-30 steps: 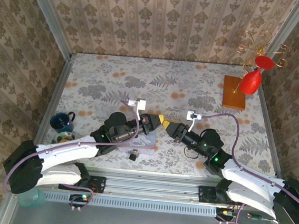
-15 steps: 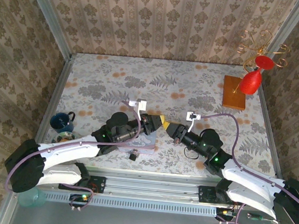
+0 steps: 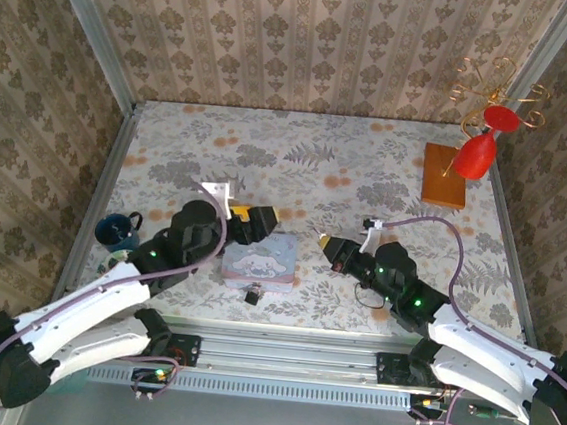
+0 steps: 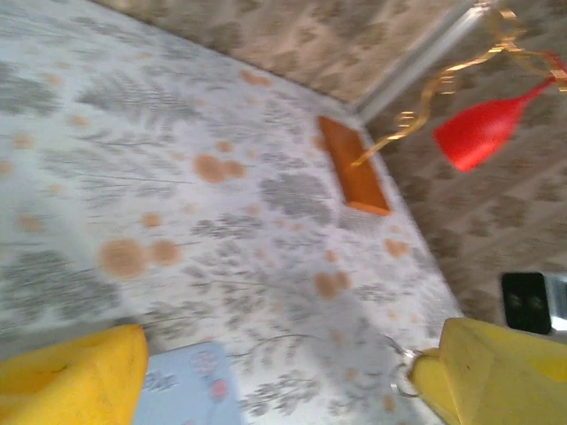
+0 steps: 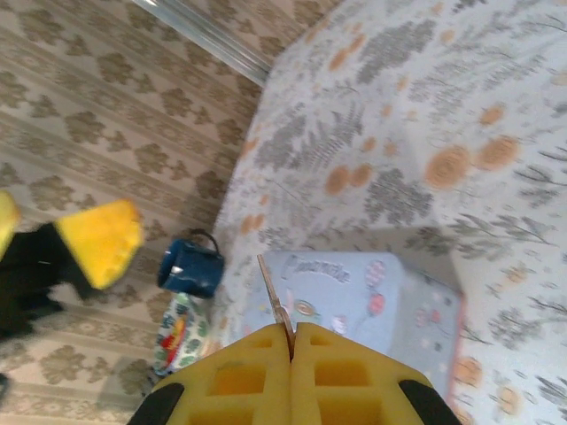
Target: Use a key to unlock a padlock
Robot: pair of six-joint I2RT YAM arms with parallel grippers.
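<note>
Key [image 5: 275, 301], thin dark metal sliver: light, stiff, slippery; hold nr base. Right gripper [image 5: 292, 332] clamps it; left gripper [image 3: 251, 214] spread wide.

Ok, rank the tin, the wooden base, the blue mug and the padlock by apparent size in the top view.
1. tin
2. wooden base, fairly close to the tin
3. blue mug
4. padlock, clearly smallest

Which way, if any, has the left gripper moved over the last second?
Yes. The left gripper has pulled back leftward, away from the tip of the right gripper that it met, toward the blue mug.
</note>
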